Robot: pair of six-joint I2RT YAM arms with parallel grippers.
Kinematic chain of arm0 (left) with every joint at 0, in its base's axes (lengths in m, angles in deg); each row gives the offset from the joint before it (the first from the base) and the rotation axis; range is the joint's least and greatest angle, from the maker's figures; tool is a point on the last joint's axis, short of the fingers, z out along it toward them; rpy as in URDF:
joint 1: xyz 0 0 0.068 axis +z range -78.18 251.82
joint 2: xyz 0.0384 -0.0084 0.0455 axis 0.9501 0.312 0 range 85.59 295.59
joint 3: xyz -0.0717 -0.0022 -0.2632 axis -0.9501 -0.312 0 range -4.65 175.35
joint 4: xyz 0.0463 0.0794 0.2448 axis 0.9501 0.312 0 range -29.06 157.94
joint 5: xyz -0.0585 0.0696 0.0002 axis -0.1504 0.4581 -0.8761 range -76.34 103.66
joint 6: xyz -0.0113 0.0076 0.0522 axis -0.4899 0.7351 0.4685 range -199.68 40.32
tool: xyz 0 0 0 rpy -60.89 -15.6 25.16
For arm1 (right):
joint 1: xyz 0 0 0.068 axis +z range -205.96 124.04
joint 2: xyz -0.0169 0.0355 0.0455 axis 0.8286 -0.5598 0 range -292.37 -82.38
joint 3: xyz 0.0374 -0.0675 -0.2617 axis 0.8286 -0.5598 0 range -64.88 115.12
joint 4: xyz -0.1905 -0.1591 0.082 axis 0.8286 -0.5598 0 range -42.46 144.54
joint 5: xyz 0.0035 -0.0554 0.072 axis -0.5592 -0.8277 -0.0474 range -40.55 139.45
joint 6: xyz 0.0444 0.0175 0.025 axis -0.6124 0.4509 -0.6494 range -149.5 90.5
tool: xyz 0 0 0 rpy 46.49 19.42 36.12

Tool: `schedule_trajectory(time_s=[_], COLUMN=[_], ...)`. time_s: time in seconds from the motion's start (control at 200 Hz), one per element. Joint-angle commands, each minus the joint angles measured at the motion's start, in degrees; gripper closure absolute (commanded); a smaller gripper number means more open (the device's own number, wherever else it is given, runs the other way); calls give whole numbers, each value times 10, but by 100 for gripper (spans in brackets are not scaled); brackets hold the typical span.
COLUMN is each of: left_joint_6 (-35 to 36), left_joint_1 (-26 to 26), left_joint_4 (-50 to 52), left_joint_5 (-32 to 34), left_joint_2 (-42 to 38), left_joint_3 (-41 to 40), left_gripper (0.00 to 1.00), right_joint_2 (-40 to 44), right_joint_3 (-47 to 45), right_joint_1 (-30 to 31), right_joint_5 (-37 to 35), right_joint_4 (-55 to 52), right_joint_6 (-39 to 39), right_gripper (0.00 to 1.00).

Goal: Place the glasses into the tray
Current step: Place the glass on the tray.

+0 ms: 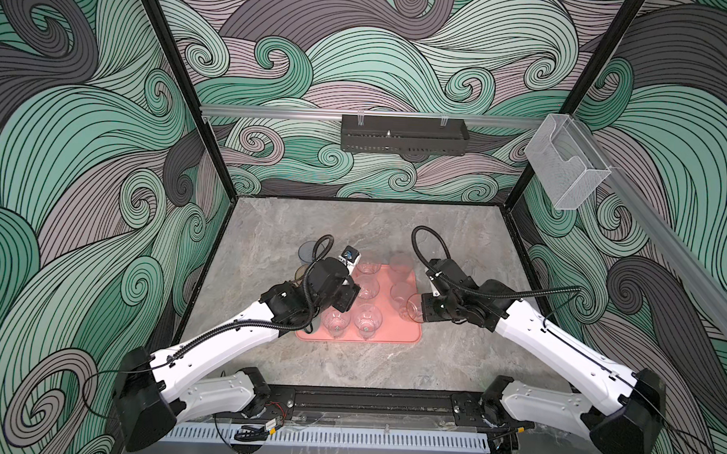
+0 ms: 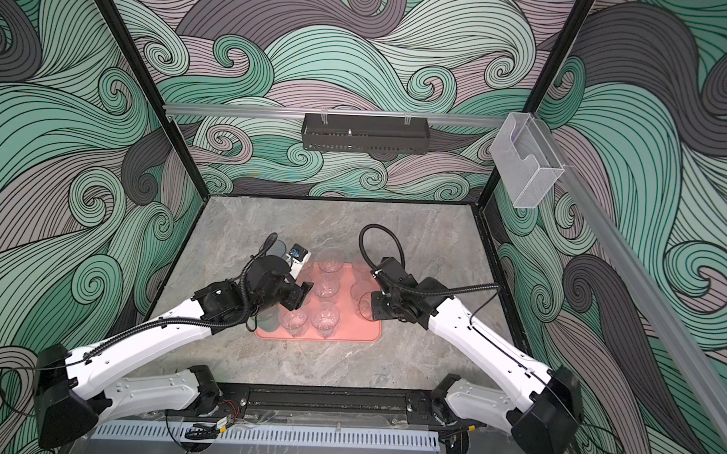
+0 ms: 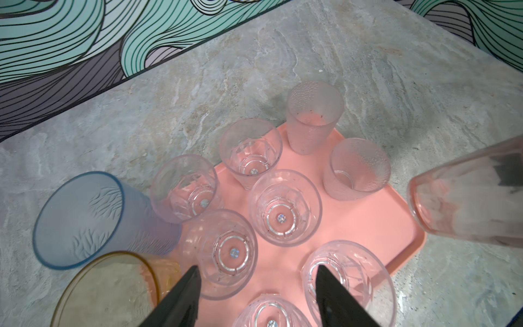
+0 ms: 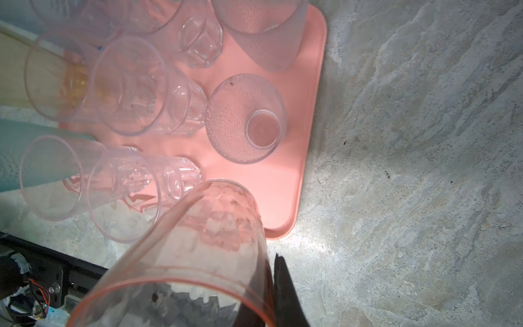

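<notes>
Glasses [image 3: 284, 206] of clear plastic mostly fill the flat salmon-pink tray [image 3: 368, 220]; right end effector [image 4: 267, 300] grasps a pink-red tumbler [image 4: 198, 254], left end effector [image 3: 256, 269] is released; blue-grey tumbler [image 3: 85, 220] and orange tumbler [image 3: 107, 288] stand outside it

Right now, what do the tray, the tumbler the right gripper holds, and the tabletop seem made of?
Tray: likely satin salmon plastic; moulded rounded rim, soft highlights. Held tumbler: transparent, pink-tinted, faceted; glass or plastic, unclear. Tabletop: grey veined stone look, smooth; real stone or laminate, unclear.
</notes>
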Motion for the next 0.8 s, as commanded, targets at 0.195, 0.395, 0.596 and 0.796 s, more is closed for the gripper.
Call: schedule_trajectory(time_s=[0.195,0.395,0.596,0.796], left_joint_6=[-47,-53,-54,-69], left_joint_1=[2,2,2,2], left_joint_4=[-1,-7,-8,-8], left_joint_5=[19,-1,-2,-7], left_joint_2=[-57,-49,-43,-39], left_joint_3=[-53,-55,-55,-56], left_gripper=[33,33,33,33], right_joint_2=[-68,-121,-157,-184], right_joint_3=[-8,6,0,-5], right_joint_1=[68,69,70,71], right_joint_5=[-70,-81,-81,-86], right_joint_4=[0,16,35,50], right_joint_6=[-28,-9,4,7], right_gripper=[98,97,97,94])
